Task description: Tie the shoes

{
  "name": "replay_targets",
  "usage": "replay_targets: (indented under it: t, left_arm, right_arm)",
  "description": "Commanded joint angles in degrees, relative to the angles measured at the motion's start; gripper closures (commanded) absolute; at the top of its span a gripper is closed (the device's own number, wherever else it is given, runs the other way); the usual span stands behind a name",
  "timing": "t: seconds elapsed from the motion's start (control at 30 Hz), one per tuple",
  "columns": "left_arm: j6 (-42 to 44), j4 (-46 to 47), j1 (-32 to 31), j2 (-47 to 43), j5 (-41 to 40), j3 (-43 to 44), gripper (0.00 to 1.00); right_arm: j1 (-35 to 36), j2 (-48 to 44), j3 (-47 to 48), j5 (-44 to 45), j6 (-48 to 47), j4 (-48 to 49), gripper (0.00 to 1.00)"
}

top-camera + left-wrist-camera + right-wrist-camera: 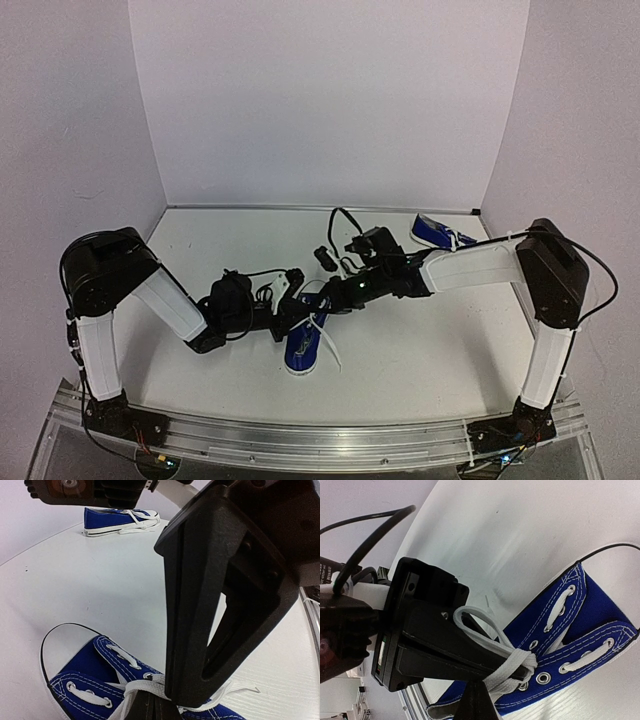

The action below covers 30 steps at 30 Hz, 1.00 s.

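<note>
White table (430, 350), pale walls. Both arms meet over the near shoe (300, 352) at front centre, while the other shoe (436, 232) lies far back on the right. The left gripper (152, 701) and right gripper (476, 694) each pinch tight on the near shoe's laces (517, 662).

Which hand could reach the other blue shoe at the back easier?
Probably the right hand: the far sneaker lies back right, beside the right arm. Both hands are shut at the near sneaker's laces, but the left hand must cross over.
</note>
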Motion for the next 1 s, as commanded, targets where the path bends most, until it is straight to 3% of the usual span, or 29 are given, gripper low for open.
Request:
replay_targets:
  t: [0.0,0.1,0.3,0.5,0.67,0.97]
  left_arm:
    - [-1.9,8.0,0.4,2.0,2.7,-0.2,1.0]
    - [-3.4,8.1,0.4,2.7,2.7,0.1,1.0]
    - [-2.7,8.0,0.5,3.1,2.9,0.1,1.0]
    - [-0.7,7.2,0.5,2.9,3.1,0.0,1.0]
    - [0.1,6.7,0.5,2.8,3.1,-0.1,1.0]
    - [1.2,5.4,0.5,2.1,3.4,0.0,1.0]
  right_arm:
    - [0.0,0.1,-0.9,-2.3,0.8,3.2,1.0]
    - [0.0,0.0,-1.2,-2.8,0.7,3.1,1.0]
    - [-0.6,-2.1,-0.9,-2.6,0.2,2.3,0.86]
    - [-2.9,-6.8,-1.8,-2.0,0.4,1.6,0.8]
    - [-4.9,-9.2,-2.8,0.5,1.0,1.3,0.79]
    - [-4.9,-3.4,-1.1,0.4,0.8,-1.7,0.82]
